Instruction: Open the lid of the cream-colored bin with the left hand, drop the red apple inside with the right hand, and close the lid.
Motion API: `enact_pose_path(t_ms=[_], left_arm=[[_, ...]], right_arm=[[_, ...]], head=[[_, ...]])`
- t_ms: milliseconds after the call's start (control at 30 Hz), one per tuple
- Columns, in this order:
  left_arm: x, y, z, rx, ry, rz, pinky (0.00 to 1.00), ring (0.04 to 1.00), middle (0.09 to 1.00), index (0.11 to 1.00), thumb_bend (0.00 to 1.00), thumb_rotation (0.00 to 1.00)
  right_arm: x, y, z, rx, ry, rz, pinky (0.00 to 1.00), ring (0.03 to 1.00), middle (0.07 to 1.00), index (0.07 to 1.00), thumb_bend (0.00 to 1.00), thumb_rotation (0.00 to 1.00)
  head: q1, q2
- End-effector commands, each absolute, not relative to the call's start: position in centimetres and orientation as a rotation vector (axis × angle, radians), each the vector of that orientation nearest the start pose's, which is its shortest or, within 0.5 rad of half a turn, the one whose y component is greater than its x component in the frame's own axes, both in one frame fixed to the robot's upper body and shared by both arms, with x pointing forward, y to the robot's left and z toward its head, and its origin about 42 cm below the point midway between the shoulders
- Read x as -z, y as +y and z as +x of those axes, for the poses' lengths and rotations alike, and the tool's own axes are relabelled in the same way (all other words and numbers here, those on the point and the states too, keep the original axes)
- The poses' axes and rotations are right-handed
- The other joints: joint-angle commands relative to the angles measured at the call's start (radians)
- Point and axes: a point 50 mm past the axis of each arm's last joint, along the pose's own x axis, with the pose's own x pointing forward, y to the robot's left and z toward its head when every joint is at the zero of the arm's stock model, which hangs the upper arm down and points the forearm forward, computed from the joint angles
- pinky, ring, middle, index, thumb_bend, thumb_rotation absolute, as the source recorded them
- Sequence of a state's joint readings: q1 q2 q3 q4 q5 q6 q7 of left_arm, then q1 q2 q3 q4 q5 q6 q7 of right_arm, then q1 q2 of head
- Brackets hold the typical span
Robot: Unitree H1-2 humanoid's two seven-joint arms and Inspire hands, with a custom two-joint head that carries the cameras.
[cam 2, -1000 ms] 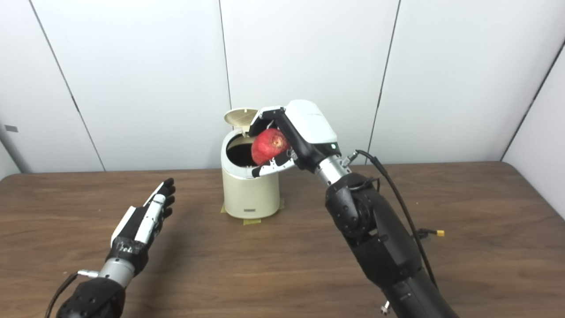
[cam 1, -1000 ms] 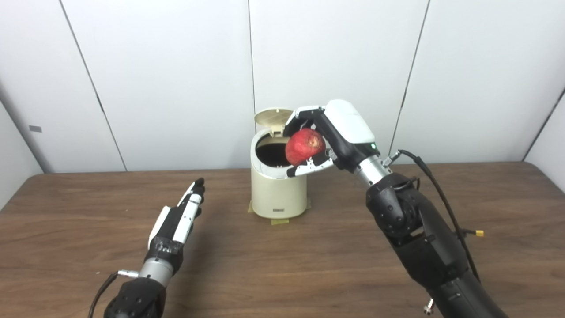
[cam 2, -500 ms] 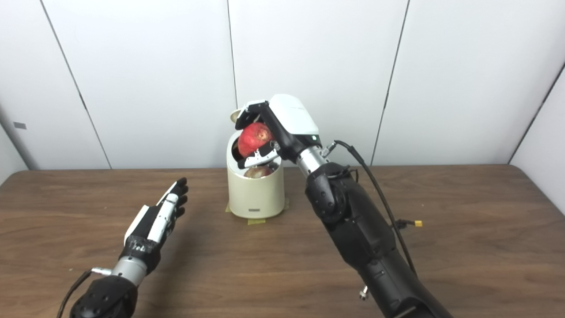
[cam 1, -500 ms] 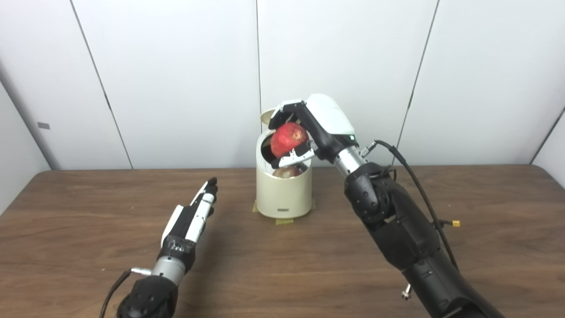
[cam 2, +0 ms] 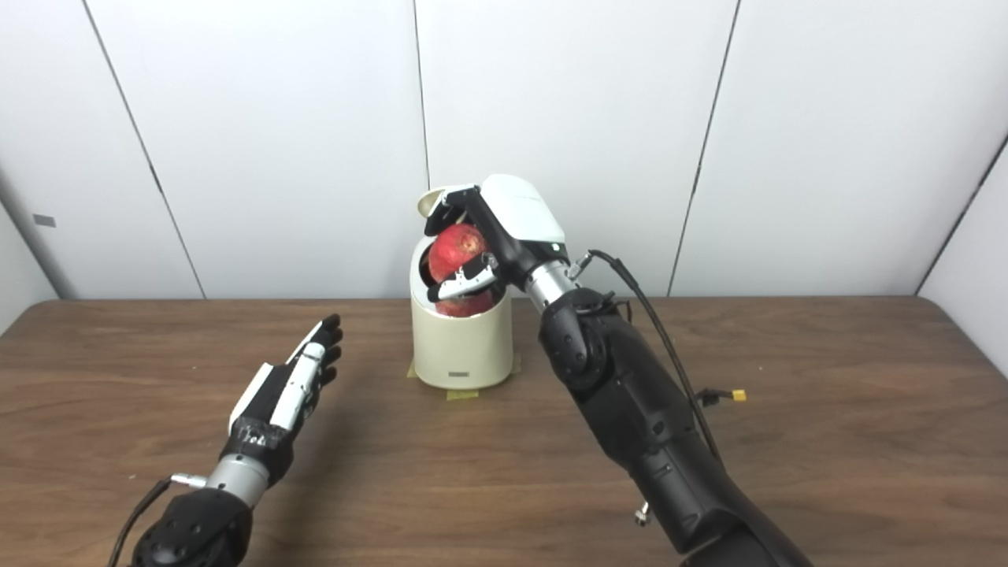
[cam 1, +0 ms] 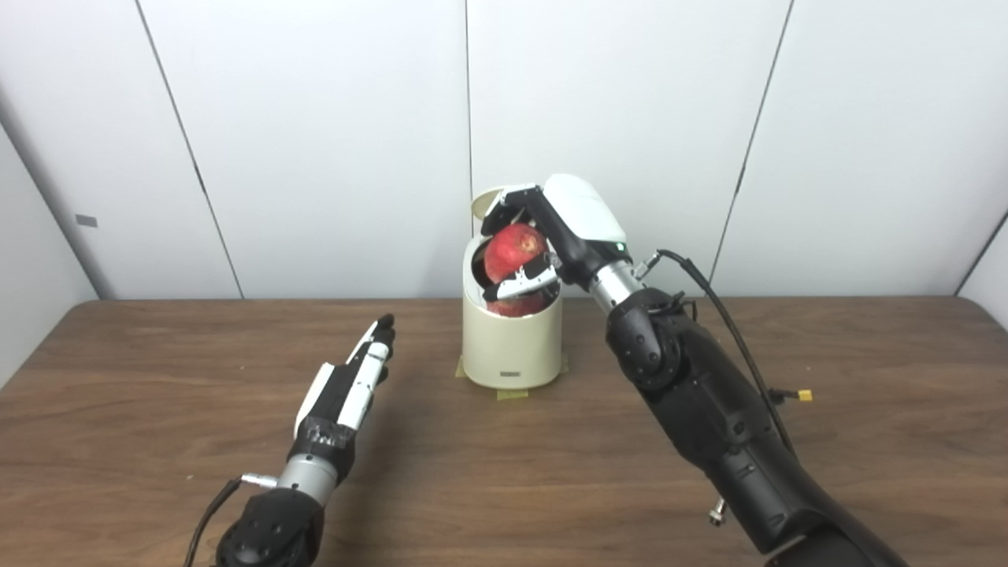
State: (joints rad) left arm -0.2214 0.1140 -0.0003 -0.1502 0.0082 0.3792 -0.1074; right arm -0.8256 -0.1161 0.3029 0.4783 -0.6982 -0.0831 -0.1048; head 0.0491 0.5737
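The cream-colored bin [cam 1: 512, 346] stands at the table's back middle with its lid [cam 1: 482, 205] tipped up behind the opening. My right hand [cam 1: 551, 236] is shut on the red apple [cam 1: 513, 250] and holds it right over the bin's mouth. A red patch shows on the bin's rim under the thumb [cam 1: 518, 305]; I cannot tell whether it is a reflection or another fruit. My left hand [cam 1: 350, 386] is open, fingers straight, low over the table to the left of the bin and apart from it. In the right eye view the apple [cam 2: 457, 246] sits above the bin [cam 2: 461, 346].
The bin stands on yellow tape marks [cam 1: 512, 392]. A cable with a yellow connector [cam 1: 803, 395] hangs from my right arm over the table. White wall panels stand close behind the bin. Brown wooden table [cam 1: 504, 472] spreads in front.
My right hand has carried the apple left and down, from beside the bin's rim to over its mouth. The camera has shifted a little. My left hand has kept its place.
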Motion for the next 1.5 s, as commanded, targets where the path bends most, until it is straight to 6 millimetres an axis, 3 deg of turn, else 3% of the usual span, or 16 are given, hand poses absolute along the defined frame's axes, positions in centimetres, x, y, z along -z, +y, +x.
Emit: enact_pose_path(t_ms=[0,533,600,633,700,733,767,833,1033,1267,1467], left_arm=[[-20.0,22.2,35.2,0.124,-0.072,0.146,1.00,1.000,1.000,1.000,0.46,1.00],[-20.2,21.6,35.1,0.140,-0.069,0.162,1.00,1.000,1.000,1.000,0.47,1.00],[-20.2,21.6,35.0,0.143,-0.066,0.158,1.00,1.000,1.000,0.999,0.44,1.00],[-20.2,21.5,35.0,0.145,-0.061,0.154,1.00,1.000,1.000,0.998,0.43,0.99],[-20.1,21.5,34.9,0.150,-0.055,0.148,1.00,1.000,1.000,0.999,0.43,0.97],[-20.0,21.5,34.8,0.152,-0.054,0.146,1.00,1.000,1.000,0.999,0.42,0.96],[-20.0,21.5,34.8,0.153,-0.053,0.146,1.00,1.000,1.000,1.000,0.42,0.96],[-20.0,21.4,34.8,0.154,-0.052,0.145,1.00,1.000,1.000,0.999,0.42,0.95],[-20.0,21.2,34.9,0.157,-0.050,0.158,1.00,1.000,1.000,0.988,0.42,0.92],[-20.0,21.2,34.8,0.155,-0.040,0.175,1.00,1.000,1.000,0.981,0.41,0.91],[-20.1,21.1,34.8,0.158,-0.037,0.176,1.00,1.000,1.000,0.987,0.40,0.88]], right_arm=[[-31.8,-9.8,49.8,-0.158,-0.684,-0.942,0.34,0.393,0.508,0.508,0.50,0.00],[-31.8,-10.3,49.9,-0.145,-0.662,-0.988,0.35,0.416,0.514,0.520,0.51,0.00],[-31.9,-10.4,49.9,-0.149,-0.660,-1.025,0.29,0.379,0.455,0.518,0.52,0.01],[-31.9,-10.4,49.8,-0.155,-0.656,-1.050,0.40,0.495,0.541,0.502,0.52,0.10],[-31.9,-10.5,49.8,-0.159,-0.644,-1.074,0.72,0.701,0.668,0.495,0.52,0.15],[-31.9,-10.5,49.8,-0.159,-0.640,-1.075,0.82,0.779,0.722,0.494,0.52,0.16],[-31.8,-10.6,49.8,-0.157,-0.639,-1.075,0.84,0.810,0.745,0.494,0.52,0.16],[-31.8,-10.6,49.8,-0.154,-0.639,-1.078,0.84,0.831,0.764,0.494,0.52,0.16],[-31.9,-10.6,49.7,-0.168,-0.642,-1.079,0.72,0.737,0.704,0.494,0.52,0.16],[-32.0,-10.7,49.5,-0.178,-0.653,-1.073,0.68,0.692,0.627,0.490,0.52,0.16],[-31.9,-10.8,49.4,-0.182,-0.650,-1.059,0.68,0.699,0.628,0.490,0.52,0.16]], head=[[0.001,0.001],[0.006,0.013],[0.006,0.014],[0.005,0.014],[0.006,0.015],[0.005,0.017],[0.004,0.019],[0.004,0.019],[0.005,0.022],[0.006,0.024],[0.007,0.025]])
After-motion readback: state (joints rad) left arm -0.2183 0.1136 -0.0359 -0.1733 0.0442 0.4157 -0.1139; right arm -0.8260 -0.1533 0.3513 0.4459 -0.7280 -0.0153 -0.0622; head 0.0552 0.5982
